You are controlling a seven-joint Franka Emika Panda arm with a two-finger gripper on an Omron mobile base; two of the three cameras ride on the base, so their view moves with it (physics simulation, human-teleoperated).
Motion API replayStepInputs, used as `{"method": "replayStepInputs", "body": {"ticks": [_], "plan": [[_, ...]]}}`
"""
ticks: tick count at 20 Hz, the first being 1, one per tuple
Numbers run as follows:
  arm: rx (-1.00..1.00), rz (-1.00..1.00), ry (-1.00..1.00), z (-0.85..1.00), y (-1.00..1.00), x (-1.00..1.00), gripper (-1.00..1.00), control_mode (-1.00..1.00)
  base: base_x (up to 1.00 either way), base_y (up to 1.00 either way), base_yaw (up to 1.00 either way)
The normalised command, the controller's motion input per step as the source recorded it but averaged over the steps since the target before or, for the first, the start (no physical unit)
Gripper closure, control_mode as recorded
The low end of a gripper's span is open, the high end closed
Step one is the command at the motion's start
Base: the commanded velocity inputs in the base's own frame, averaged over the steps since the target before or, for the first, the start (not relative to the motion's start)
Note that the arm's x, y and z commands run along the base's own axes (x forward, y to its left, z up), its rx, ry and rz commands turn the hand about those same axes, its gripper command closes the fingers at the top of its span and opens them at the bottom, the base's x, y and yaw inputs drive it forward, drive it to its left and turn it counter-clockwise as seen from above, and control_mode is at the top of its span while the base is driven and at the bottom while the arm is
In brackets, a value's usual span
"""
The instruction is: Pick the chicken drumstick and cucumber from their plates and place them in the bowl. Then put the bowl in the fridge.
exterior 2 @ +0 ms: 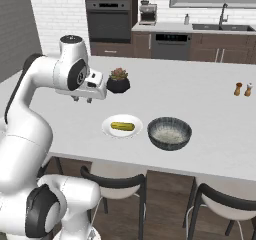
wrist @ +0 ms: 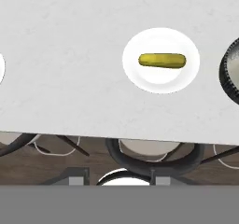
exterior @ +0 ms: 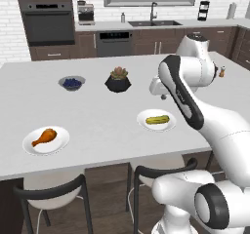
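Observation:
The orange-brown chicken drumstick [exterior: 44, 137] lies on a white plate [exterior: 58, 144] near the counter's front left. The yellow-green cucumber [exterior: 157, 119] [exterior 2: 122, 126] [wrist: 162, 60] rests on the second plate [exterior: 144, 115] [exterior 2: 109, 129] [wrist: 140, 78]. Just right of that plate stands the dark bowl [exterior 2: 170, 132] [wrist: 230, 73], with nothing in it. My gripper [exterior: 163, 97] [exterior 2: 83, 99] [wrist: 119, 177] hangs open above the counter, to the left of the cucumber plate and behind it, holding nothing. The dark wall oven [exterior 2: 14, 29] stands at the far left.
A black plant pot [exterior: 117, 81] [exterior 2: 118, 84] and a small bowl of blue berries [exterior: 72, 83] sit mid-counter. Salt and pepper shakers [exterior 2: 243, 89] stand at the right. Stools [exterior: 51, 191] [exterior 2: 115, 184] are tucked under the counter's front edge. An oven [exterior: 48, 21] and sink line the back wall.

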Motion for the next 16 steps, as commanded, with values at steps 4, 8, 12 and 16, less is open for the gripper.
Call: {"method": "replayStepInputs", "body": {"ticks": [4, 8, 12, 16], "plan": [[0.00, 0.00, 0.00, 0.00, 0.00, -0.35, -1.00, -1.00, 0.00, 0.00, 0.00], [0.00, 0.05, 0.04, -0.03, -0.08, -0.29, -1.00, -1.00, 0.00, 0.00, 0.00], [0.00, 0.23, 0.17, -0.09, -0.23, 0.07, -1.00, -1.00, 0.00, 0.00, 0.00], [-0.02, 0.26, 0.11, -0.23, -0.35, 0.24, -1.00, -1.00, 0.00, 0.00, 0.00]]}}
